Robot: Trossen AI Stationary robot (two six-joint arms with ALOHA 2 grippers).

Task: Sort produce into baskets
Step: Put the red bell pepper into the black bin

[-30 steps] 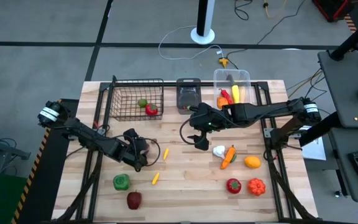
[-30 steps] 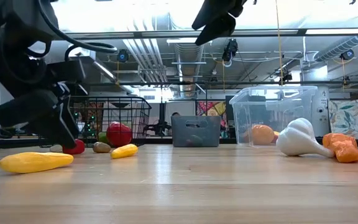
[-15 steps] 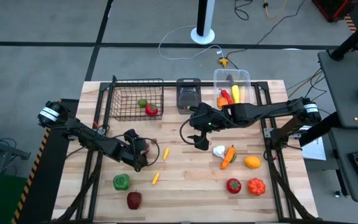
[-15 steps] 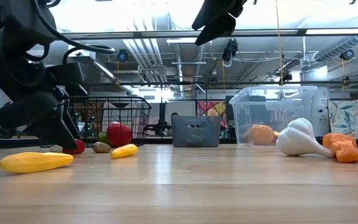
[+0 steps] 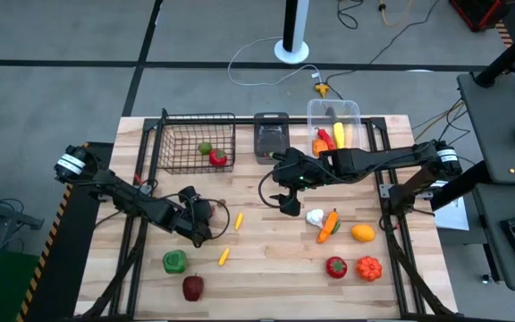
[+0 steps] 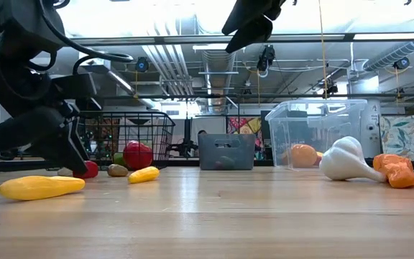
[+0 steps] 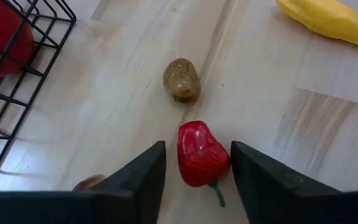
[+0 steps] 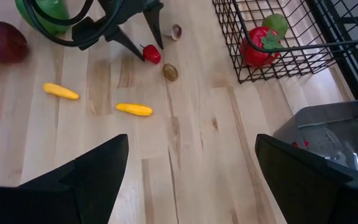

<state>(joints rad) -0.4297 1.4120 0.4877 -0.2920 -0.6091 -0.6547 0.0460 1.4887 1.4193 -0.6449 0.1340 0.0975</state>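
Observation:
My left gripper (image 7: 197, 147) is open and low over the table's left middle (image 5: 206, 215). Its fingers stand on either side of a small red pepper (image 7: 201, 157) that lies on the wood; I see no touch. A small brown fruit (image 7: 181, 79) lies just beyond it. My right gripper (image 5: 289, 204) is open and empty, raised above the table's middle. The black wire basket (image 5: 195, 143) holds a red and a green piece. The grey bin (image 5: 271, 136) and the clear tub (image 5: 333, 121), which holds several pieces, stand at the far edge.
Two yellow pieces (image 5: 238, 220) (image 5: 223, 257), a green pepper (image 5: 174, 261) and a dark red apple (image 5: 192, 287) lie near left. Garlic (image 5: 315, 216), a carrot (image 5: 329, 225), a yellow-orange fruit (image 5: 362, 233), a red tomato (image 5: 335, 266) and an orange pumpkin (image 5: 368, 267) lie at right.

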